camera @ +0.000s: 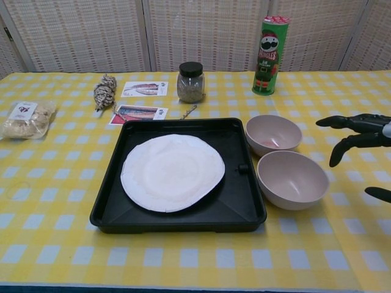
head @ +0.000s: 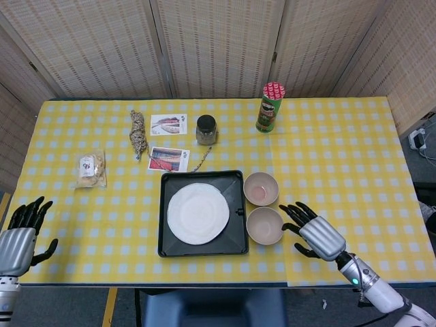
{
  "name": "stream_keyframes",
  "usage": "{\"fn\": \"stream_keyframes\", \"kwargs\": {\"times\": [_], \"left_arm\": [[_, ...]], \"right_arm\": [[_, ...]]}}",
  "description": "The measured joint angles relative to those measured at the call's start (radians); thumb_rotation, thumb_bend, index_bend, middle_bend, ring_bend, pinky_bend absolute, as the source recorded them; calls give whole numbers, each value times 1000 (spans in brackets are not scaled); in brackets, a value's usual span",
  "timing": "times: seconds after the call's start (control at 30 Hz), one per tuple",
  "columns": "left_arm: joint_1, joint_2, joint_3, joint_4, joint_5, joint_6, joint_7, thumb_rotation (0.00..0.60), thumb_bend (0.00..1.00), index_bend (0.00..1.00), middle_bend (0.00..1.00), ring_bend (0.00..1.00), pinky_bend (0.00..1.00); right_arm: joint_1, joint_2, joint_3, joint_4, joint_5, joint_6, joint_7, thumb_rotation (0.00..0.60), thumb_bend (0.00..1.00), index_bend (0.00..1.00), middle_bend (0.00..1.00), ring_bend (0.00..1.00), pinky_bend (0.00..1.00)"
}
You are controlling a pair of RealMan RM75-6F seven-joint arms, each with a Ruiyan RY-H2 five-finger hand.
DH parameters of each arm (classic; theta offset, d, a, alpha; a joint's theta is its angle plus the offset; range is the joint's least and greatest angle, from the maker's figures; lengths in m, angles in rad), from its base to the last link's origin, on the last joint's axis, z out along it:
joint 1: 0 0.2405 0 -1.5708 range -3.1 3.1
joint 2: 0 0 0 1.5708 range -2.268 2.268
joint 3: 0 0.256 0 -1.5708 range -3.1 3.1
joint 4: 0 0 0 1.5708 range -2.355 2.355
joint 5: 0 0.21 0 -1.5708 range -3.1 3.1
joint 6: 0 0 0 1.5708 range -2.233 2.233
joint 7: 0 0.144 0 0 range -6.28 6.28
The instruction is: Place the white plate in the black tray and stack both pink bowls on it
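The white plate [head: 198, 212] [camera: 173, 171] lies flat inside the black tray [head: 167, 247] [camera: 183, 221]. Two pink bowls stand on the cloth just right of the tray: the far bowl [head: 261, 188] [camera: 273, 133] and the near bowl [head: 265, 225] [camera: 292, 179], side by side, the near one empty, the far one with something pinkish-red in its bottom. My right hand [head: 315, 231] [camera: 359, 133] hovers to the right of the near bowl, fingers spread, holding nothing. My left hand [head: 24, 229] is at the table's near-left corner, fingers apart and empty; the chest view does not show it.
A green Pringles can [head: 270, 107] [camera: 267, 55], a glass jar [head: 206, 129] [camera: 190, 81], two picture cards [head: 169, 158], a rope bundle [head: 139, 133] and a snack packet [head: 90, 169] sit along the back and left of the yellow checked table.
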Motion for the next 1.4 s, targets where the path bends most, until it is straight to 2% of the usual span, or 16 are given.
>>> {"fn": "stream_keyframes", "kwargs": {"times": [0.33,0.9,1.03,1.4], "left_arm": [[2,5,-3,4,-9,6,-10,600,411,0,0,0,0],[15,19,6,-6,8,29,-23,600,411,0,0,0,0],[19,24,6,-18,-7,28,-15,600,460,0,0,0,0],[23,32,0,-19,-16,32,-23,600,465,0,0,0,0]], "right_arm": [[6,-56,15,46,-14,-37,-18,600,409,417,0,0,0],[18,-109,35,83,-4,-83,-12,600,409,446,0,0,0],[29,-120,44,96,-5,-91,-3,600,410,466,0,0,0],[50,-159,47,140,-8,-125,7,600,409,497,0,0,0]]}}
